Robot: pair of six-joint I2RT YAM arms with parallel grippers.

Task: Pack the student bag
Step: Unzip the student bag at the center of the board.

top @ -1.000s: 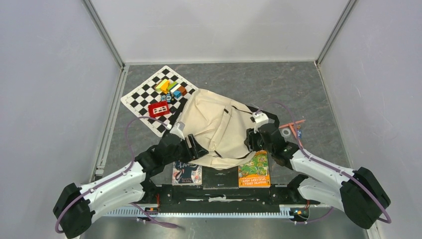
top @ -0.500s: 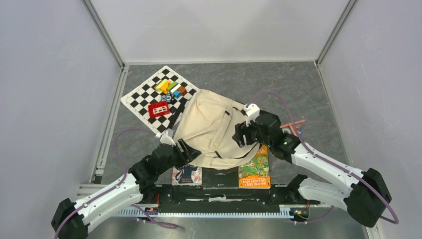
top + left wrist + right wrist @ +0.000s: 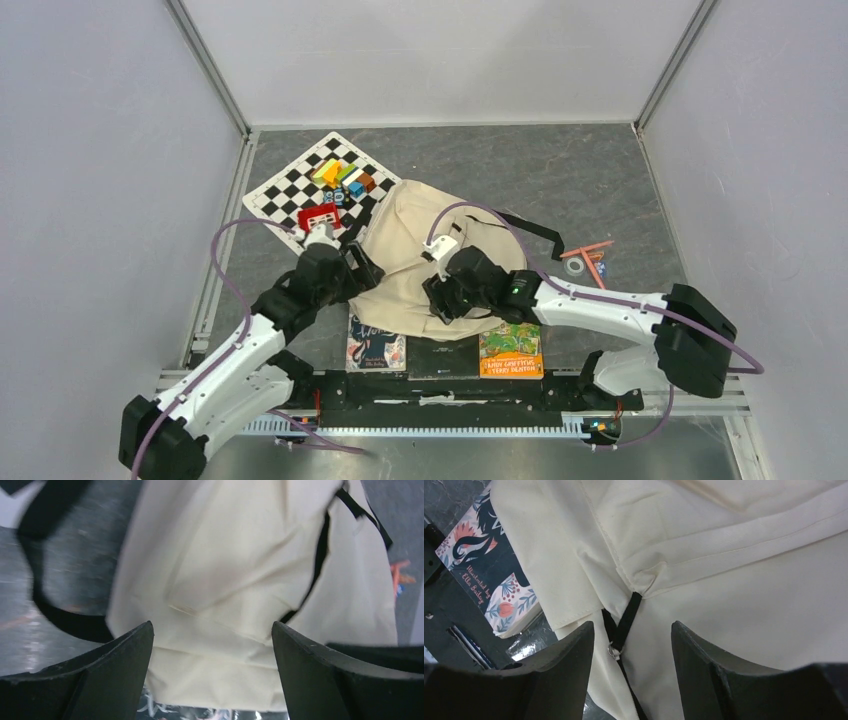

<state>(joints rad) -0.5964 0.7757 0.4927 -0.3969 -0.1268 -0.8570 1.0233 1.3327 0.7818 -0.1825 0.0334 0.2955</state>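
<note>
Two grippers hung over the student bag, and neither had hold of anything. The left gripper stood with its jaws spread wide above the cream cloth near the bag's left edge. The right gripper had its jaws apart, a little narrower, over a thin black strap and a small metal ring by a seam.

The bag lay slumped in the middle of the grey table. Its near edge was draped over the far ends of three books, a dark floral one, a black one and an orange one, and its far-left corner reached the checkered board. The board carried coloured blocks and a small red box. No view showed the bag's mouth, so whether it was open could not be told.

The likeliest trouble was a pinch that took only loose cloth, raising a fold and leaving the opening shut. The right jaws might catch the strap or ring, and a pull there would probably skew the bag. A drag to the left could sweep the blocks off the board, and one toward the arms could shove the books under the cloth. With both arms crowded over the same patch, a careless reach might bring them together.
</note>
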